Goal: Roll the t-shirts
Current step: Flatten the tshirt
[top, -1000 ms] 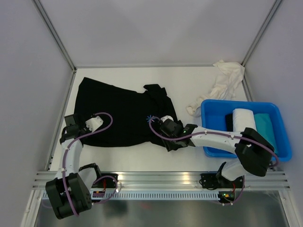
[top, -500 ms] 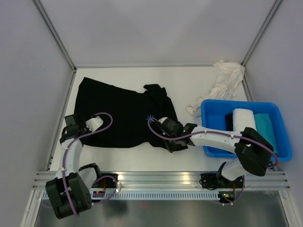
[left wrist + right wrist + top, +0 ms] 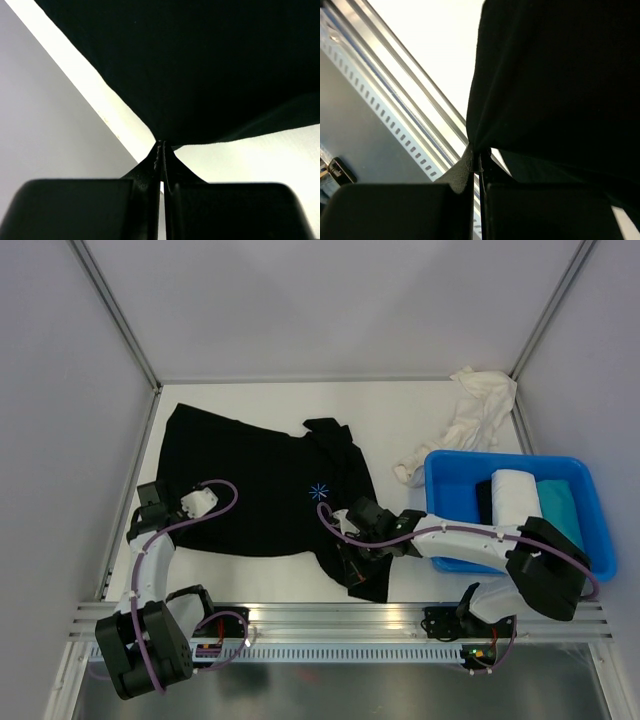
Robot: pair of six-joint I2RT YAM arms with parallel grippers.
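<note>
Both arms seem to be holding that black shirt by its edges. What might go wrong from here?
The left jaws pinch only a thin tip of the black t-shirt, so a tug might slip it free.
The right jaws hold cloth close to the metal front rail; it could drape over and snag.
The shirt's far fold lies bunched, so a roll may come out lumpy.
</note>
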